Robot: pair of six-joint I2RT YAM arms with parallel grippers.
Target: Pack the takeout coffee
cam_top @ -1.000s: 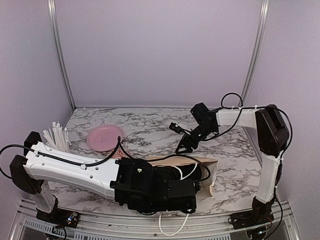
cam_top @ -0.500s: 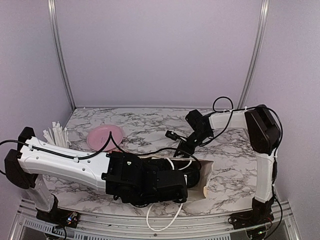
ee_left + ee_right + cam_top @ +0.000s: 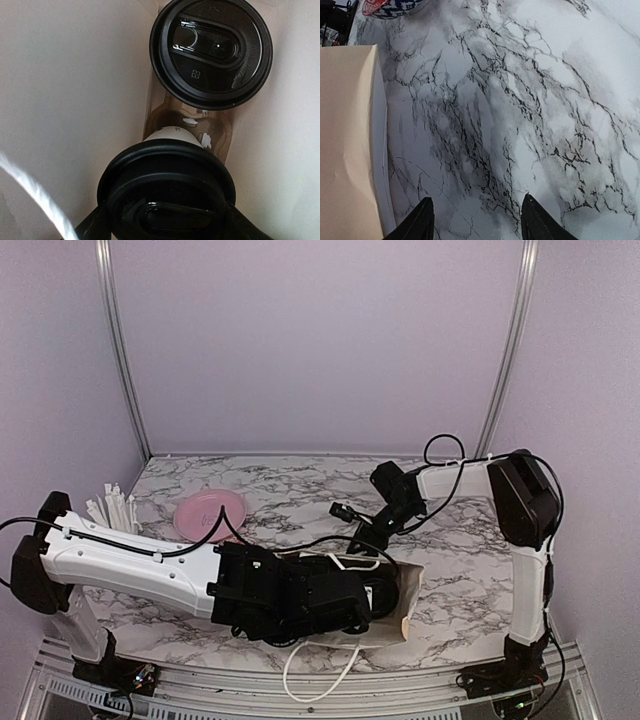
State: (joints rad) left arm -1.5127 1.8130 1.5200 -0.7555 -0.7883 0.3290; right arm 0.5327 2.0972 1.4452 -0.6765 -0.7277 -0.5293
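The left arm (image 3: 130,565) has slid left. The left pincer (image 3: 167,220), hidden from above inside the bag (image 3: 408,592), clamps a cup (image 3: 167,170) beside another cup (image 3: 211,50). Right pincer (image 3: 477,215) stands apart over the worktop (image 3: 520,100).

The near cup (image 3: 172,134) is mostly hidden under its lid (image 3: 167,185), itself cut off by the bottom edge; the body of the far cup (image 3: 211,50) is concealed entirely by its own.
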